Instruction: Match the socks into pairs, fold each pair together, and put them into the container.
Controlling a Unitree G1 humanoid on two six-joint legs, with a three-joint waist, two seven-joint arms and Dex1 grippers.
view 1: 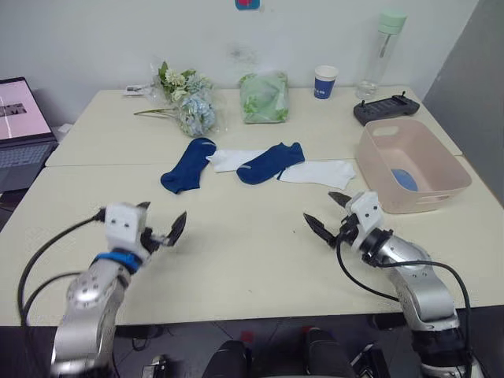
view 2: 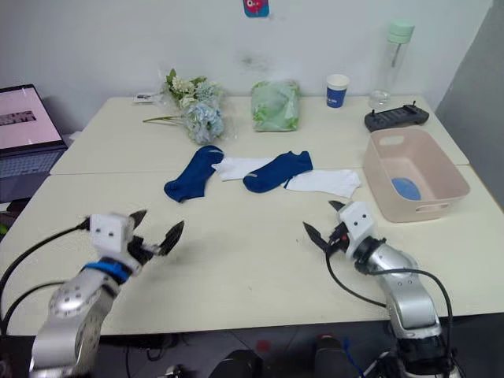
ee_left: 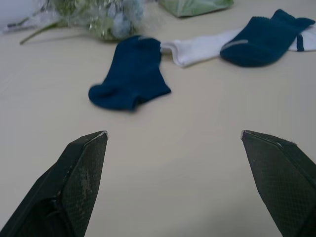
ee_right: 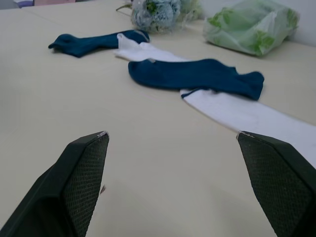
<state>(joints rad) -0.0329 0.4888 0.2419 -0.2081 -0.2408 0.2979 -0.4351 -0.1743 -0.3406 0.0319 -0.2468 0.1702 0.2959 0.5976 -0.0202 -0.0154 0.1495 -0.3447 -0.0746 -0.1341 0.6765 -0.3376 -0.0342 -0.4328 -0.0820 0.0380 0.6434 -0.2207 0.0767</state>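
Cream matte table, two tops butted together, seam running across the left half of the head view. Middle of frame, a row of four soft knit ankle socks: navy sock at the left, lying flat and touching the next; white sock, its right end under a second navy sock with a pale stripe at the toe; another white sock reaching right from beneath that one. Right of centre, the container: pale pink smooth plastic tub, rectangular with rounded corners and a handle slot in the far wall, with light blue fabric lying on its floor. Upper edge of the table, left to right: bunch of pale blue and white flowers in clear wrap, crinkled pale green plastic bag, blue-and-white paper cup, clear bottle with a green cap, black handheld controller. Far left edge, an open laptop. Lower left, the left gripper, black textured fingers spread wide, empty, above bare tabletop. Lower right, the right gripper, fingers likewise parted and empty, near the tub's front corner.
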